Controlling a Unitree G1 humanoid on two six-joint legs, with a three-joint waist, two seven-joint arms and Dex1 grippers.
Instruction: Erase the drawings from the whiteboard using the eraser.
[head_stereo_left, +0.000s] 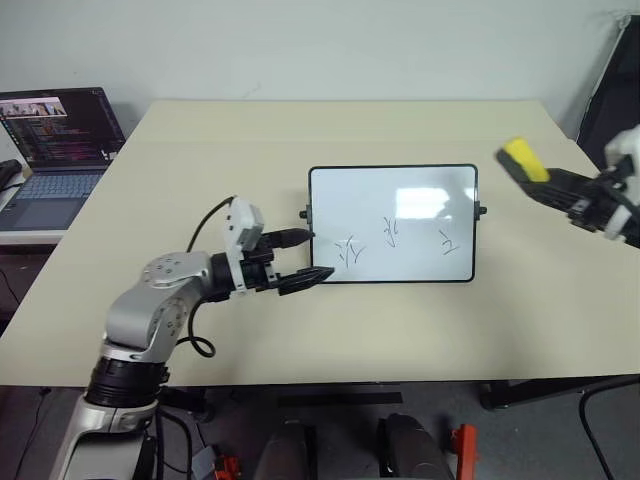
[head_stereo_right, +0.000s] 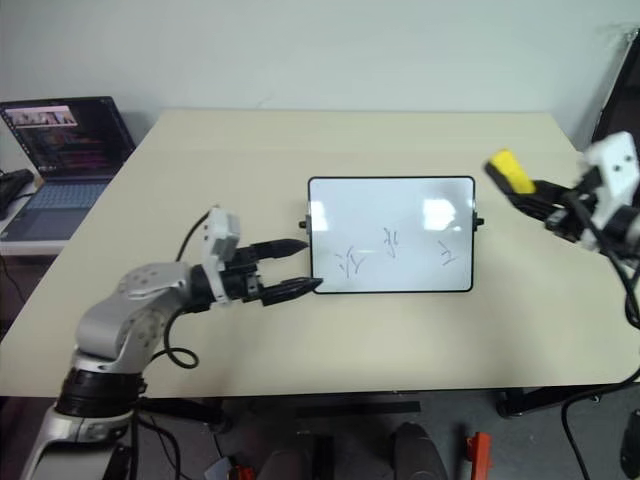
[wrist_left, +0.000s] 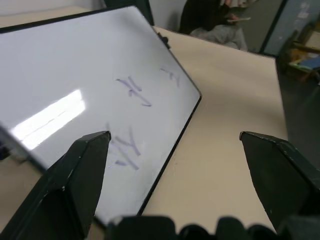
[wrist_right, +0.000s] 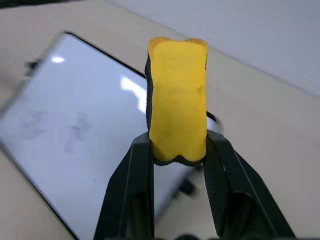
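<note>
The whiteboard (head_stereo_left: 400, 190) stands propped up in the middle of the beige table, a glare patch on its upper right part. Three small dark-blue drawings run along its near edge: a left one (head_stereo_left: 350, 250), a middle one (head_stereo_left: 391, 235) and a right one (head_stereo_left: 449, 240). My left gripper (head_stereo_left: 315, 255) is open at the board's near left corner, its fingers pointing across the left drawing (wrist_left: 127, 150). Raised to the right of the board, my right gripper (head_stereo_left: 515, 168) is shut on the yellow eraser (wrist_right: 177, 100), which sticks out past its fingers.
An open laptop (head_stereo_left: 55, 150) sits on a side table off the table's left edge. A dark stand (head_stereo_left: 615, 80) rises beyond the far right corner. A seated person (wrist_left: 215, 20) shows past the table in the left wrist view. Bare tabletop (head_stereo_left: 250, 140) surrounds the board.
</note>
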